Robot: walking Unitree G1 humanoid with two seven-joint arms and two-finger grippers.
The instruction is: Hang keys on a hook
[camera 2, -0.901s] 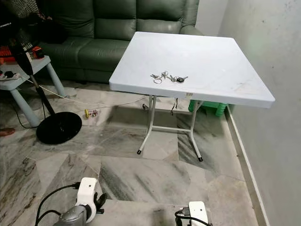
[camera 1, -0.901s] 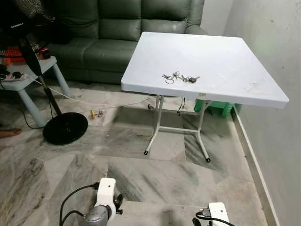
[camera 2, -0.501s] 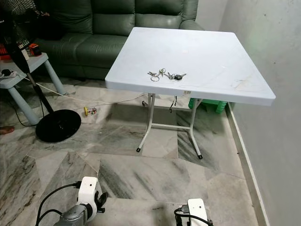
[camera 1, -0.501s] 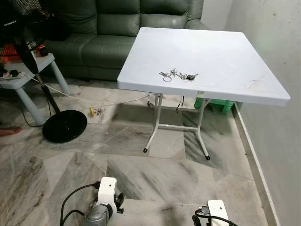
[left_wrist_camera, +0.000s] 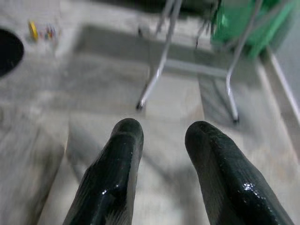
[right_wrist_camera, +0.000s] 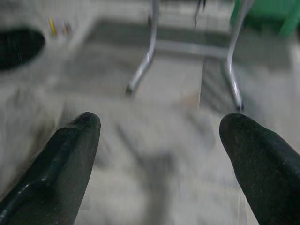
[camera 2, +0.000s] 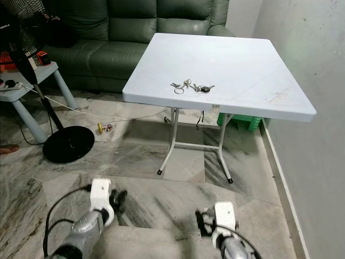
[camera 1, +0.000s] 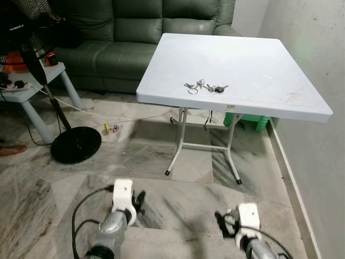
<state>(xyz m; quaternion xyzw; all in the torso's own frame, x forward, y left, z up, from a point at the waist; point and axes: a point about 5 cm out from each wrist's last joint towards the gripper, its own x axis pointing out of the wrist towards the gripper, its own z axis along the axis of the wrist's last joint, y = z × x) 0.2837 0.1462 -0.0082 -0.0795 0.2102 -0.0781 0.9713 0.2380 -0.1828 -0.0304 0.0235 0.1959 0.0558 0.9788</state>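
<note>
A bunch of keys (camera 1: 205, 87) with rings and a dark fob lies near the front edge of the white folding table (camera 1: 259, 59). Both arms are low in front of me, well short of the table and below its top. My left gripper (left_wrist_camera: 161, 131) points at the marble floor by the table legs, its black fingers (left_wrist_camera: 127, 136) a little apart with nothing between them. The right gripper (right_wrist_camera: 164, 123) is open wide and holds nothing. From the head camera, the left gripper (camera 1: 139, 198) and the right gripper (camera 1: 222, 222) hover above the floor.
A green sofa (camera 1: 118, 32) stands behind the table. At the left are a fan with a round black base (camera 1: 76, 144) and a small side table (camera 1: 32, 86). A cable and a small yellow item (camera 1: 107, 128) lie on the floor. A wall (camera 1: 318, 65) runs along the right; a green stool (camera 1: 248, 121) sits under the table.
Both arms have risen and reached forward, so more of each shows at the bottom of the head views. The camera has shifted slightly. The keys lie where they were.
</note>
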